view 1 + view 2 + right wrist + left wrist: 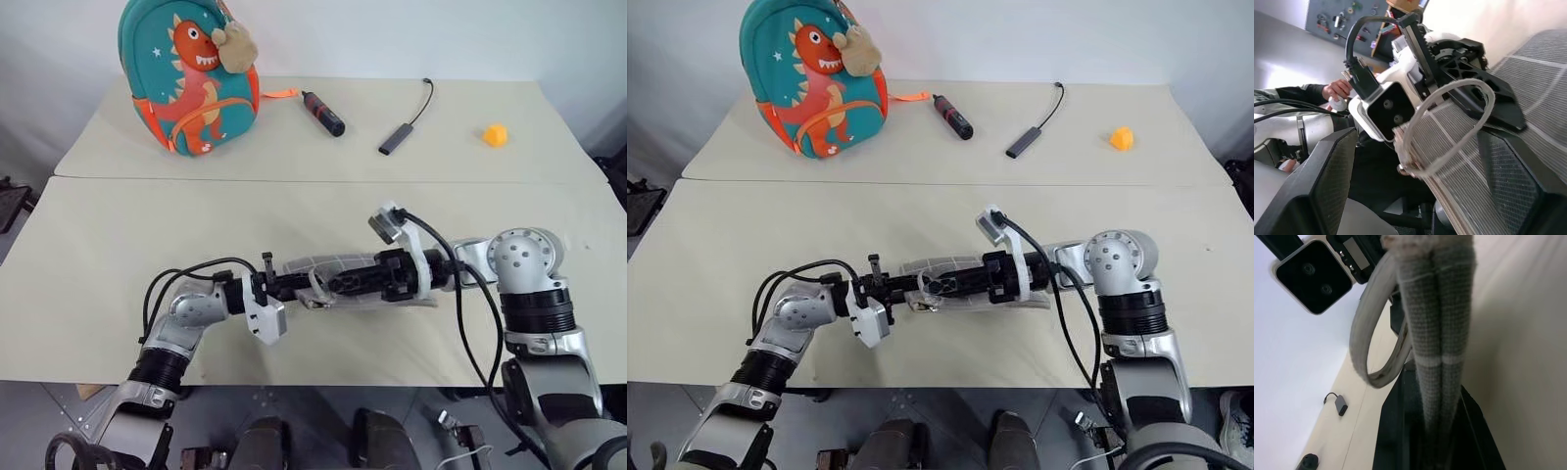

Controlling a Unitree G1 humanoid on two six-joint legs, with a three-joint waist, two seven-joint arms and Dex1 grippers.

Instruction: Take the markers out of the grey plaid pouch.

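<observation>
the grey plaid pouch (338,269) is held up above the desk near its front edge, between the two arms, and most of it is covered by them, so just a strip of checked fabric shows in the head views. the left claw (294,285) is clamped on the pouch's end; in the left wrist view the gathered fabric runs up out of its black fingers (1396,431), with the corner loop (1371,338) curving off beside it. the right claw (338,285) reaches in from the other side, its fingers spread wide apart, one on each side of the pouch's end and the loop in the right wrist view; whether either pad touches the fabric i cannot tell. the markers cannot be made out, and the pouch's opening is hidden.

at the back of the desk stand a teal dinosaur backpack (186,78), a black-and-red cylinder tool (323,114), a dark adapter with a cable (397,138) and a small orange block (496,135). a person's hand (1337,90) shows behind the left arm in the right wrist view, partly cut off by cables.
</observation>
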